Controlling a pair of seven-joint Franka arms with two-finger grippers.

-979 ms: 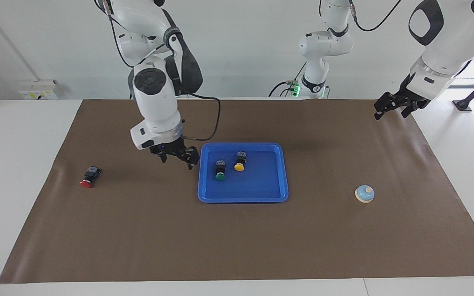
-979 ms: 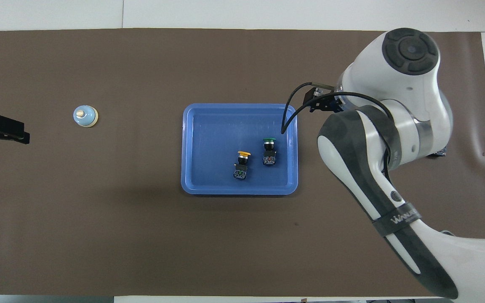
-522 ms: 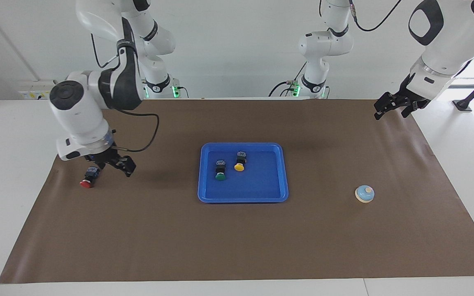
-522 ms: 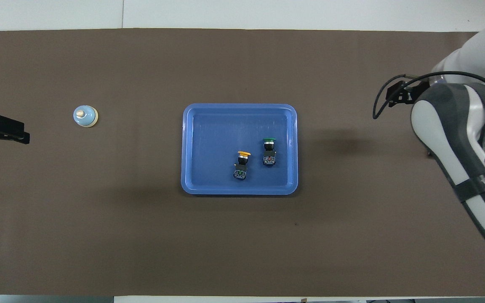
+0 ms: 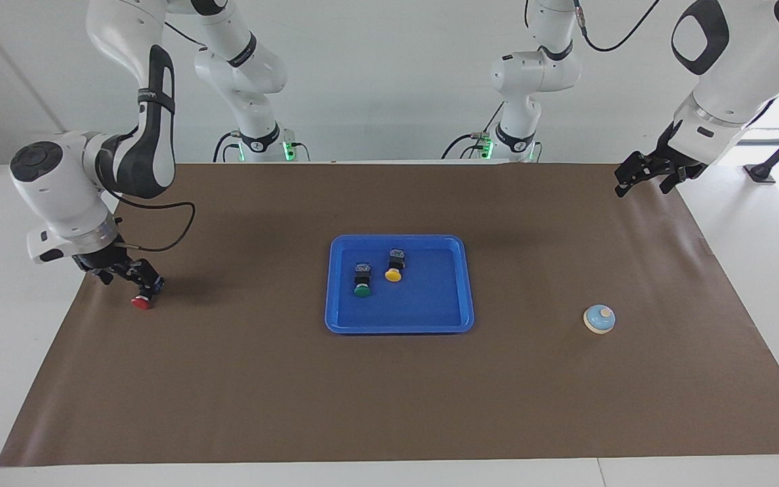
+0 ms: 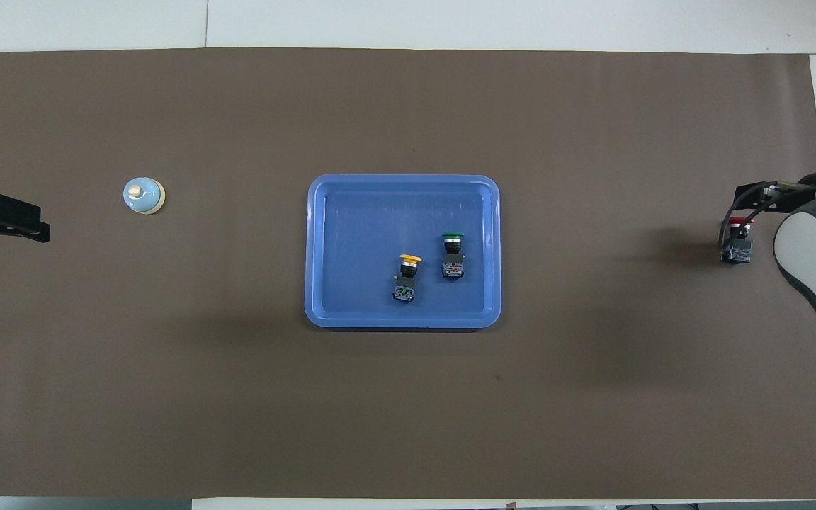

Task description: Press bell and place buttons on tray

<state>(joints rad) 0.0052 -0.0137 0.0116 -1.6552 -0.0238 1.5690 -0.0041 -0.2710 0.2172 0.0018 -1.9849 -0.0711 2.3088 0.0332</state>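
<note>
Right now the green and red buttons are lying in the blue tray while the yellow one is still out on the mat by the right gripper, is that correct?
Not quite: the colours are swapped. The green button and the yellow button lie in the tray, and the red button is out on the mat by the right gripper, as the facing view shows.

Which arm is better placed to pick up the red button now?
Right. The right gripper is at the red button; the left gripper waits over the mat's edge at the other end.
</note>
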